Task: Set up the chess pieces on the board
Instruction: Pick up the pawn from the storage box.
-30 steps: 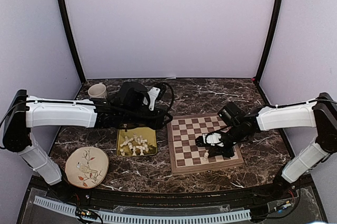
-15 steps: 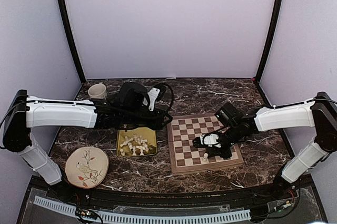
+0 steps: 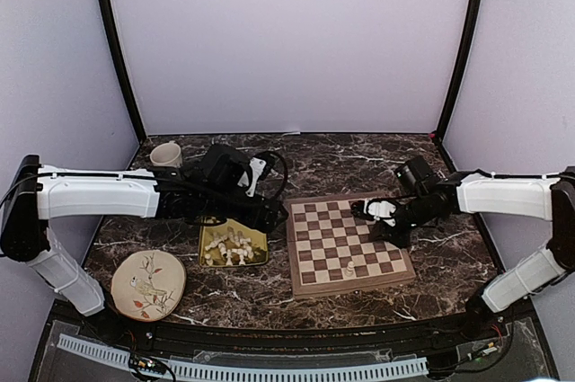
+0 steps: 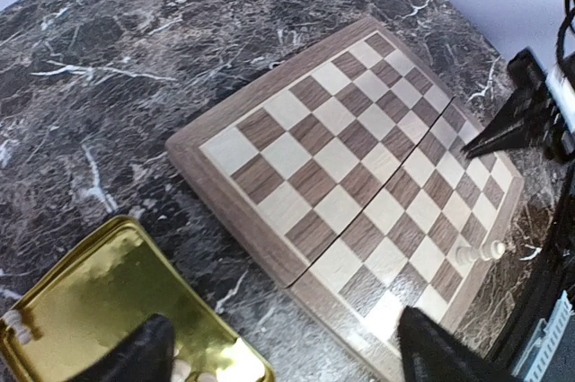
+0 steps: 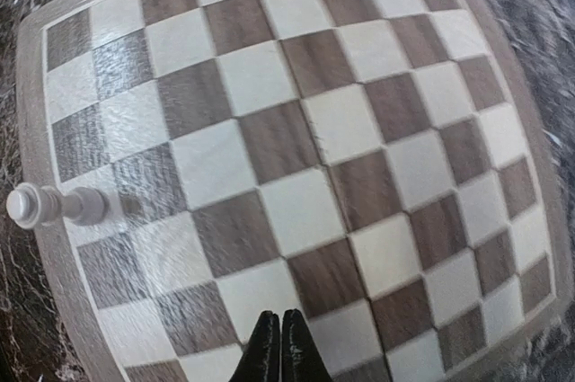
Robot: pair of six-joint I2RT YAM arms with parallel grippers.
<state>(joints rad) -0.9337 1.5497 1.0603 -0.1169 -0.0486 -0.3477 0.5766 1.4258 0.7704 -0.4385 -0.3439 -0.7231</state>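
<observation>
The wooden board [image 3: 334,236] lies right of centre, with one cream chess piece [image 3: 349,267] standing near its front edge. That piece [image 5: 52,205] shows at the left of the right wrist view and another view of it [image 4: 477,253] is at the board's [image 4: 359,157] front edge in the left wrist view. Several more pieces [image 3: 228,244] lie in the gold tray [image 3: 256,228]. My left gripper [image 3: 272,215] hangs open and empty between tray and board, its fingers [image 4: 135,355] wide apart. Over the board's back right squares, my right gripper [image 3: 367,210] is shut and empty, its tips [image 5: 277,346] together.
A cream cup [image 3: 165,155] stands at the back left. A round plate with a bird drawing [image 3: 148,285] lies at the front left. A black cable [image 3: 283,162] loops behind the left wrist. Dark marble table [image 3: 359,162] surrounds the board.
My right gripper has drawn back and to the right, away from the standing piece. My left gripper has opened wider and shifted slightly to the left.
</observation>
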